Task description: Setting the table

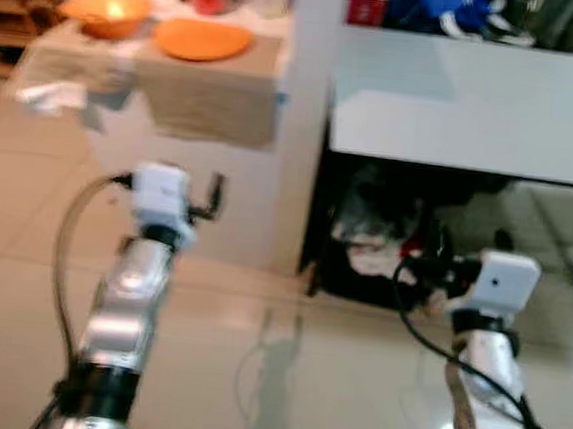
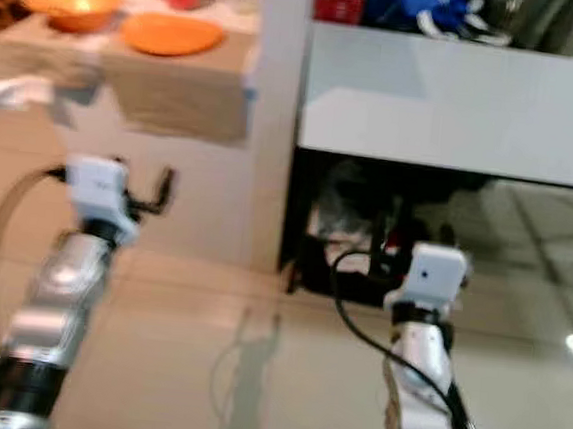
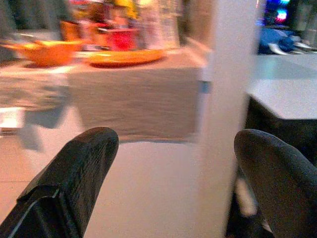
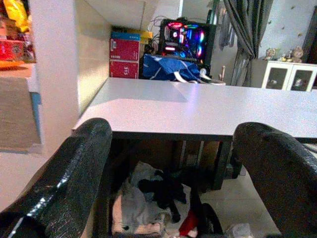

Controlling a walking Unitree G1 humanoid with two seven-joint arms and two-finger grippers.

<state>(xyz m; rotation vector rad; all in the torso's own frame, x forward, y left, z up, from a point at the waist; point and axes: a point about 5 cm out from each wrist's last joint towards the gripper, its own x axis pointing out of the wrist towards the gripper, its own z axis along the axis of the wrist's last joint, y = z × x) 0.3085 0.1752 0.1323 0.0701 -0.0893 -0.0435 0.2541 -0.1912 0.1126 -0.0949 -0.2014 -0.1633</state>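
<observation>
Orange plate (image 1: pixel 202 40) and orange bowl (image 1: pixel 104 12) side by side on the cloth-covered counter (image 1: pixel 211 98), left of the white pillar (image 1: pixel 301 125). Left gripper (image 3: pixel 173 198) spread wide, empty, facing that counter. Right gripper (image 4: pixel 173 198) likewise apart, facing the white table (image 4: pixel 208 109) right of the pillar; clothes pile (image 4: pixel 148 203) and glowing computer (image 4: pixel 184 34) sharper from the right wrist.

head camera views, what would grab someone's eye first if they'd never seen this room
Most likely the orange plate and orange bowl, bright on the cloth-covered counter at the upper left. Next, the wide white table to the right, with a heap of clothes on the floor beneath it. In the foreground the left gripper and right gripper are raised with fingers apart, holding nothing.
</observation>
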